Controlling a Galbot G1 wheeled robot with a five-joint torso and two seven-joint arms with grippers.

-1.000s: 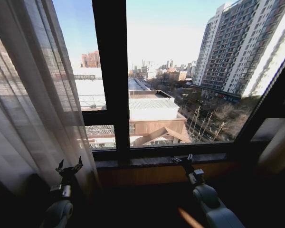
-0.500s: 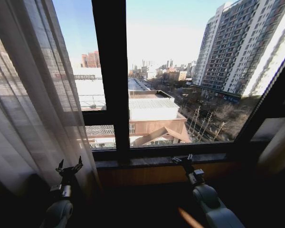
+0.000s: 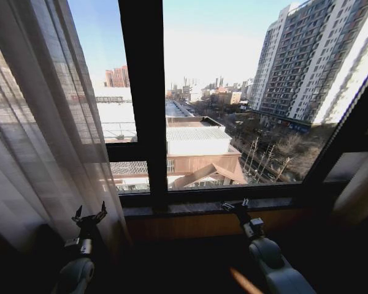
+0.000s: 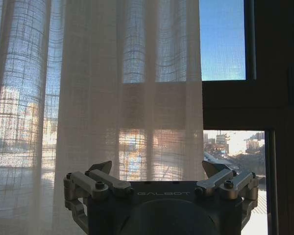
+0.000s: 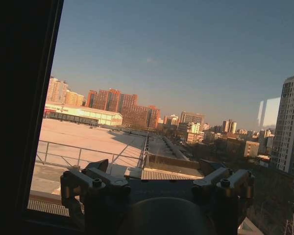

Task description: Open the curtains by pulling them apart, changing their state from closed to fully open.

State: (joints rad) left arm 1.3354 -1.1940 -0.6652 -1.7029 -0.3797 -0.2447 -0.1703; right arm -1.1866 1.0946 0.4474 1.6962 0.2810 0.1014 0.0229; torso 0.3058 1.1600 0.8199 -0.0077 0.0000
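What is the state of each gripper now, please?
Left gripper: open, holding nothing, beside the sheer curtain.
Right gripper: open, holding nothing, near the window sill.

Curtains (image 4: pixel 112 98): sheer, loosely woven cloth, matt. Left gripper (image 4: pixel 161 183), right gripper (image 5: pixel 157 183): dull grey metal. Window frame (image 3: pixel 142 98): dark, matt.

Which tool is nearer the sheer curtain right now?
Left. The left tool sits open at the sheer curtain's lower edge; the right tool, also open, is off by the windowsill, well clear of it.
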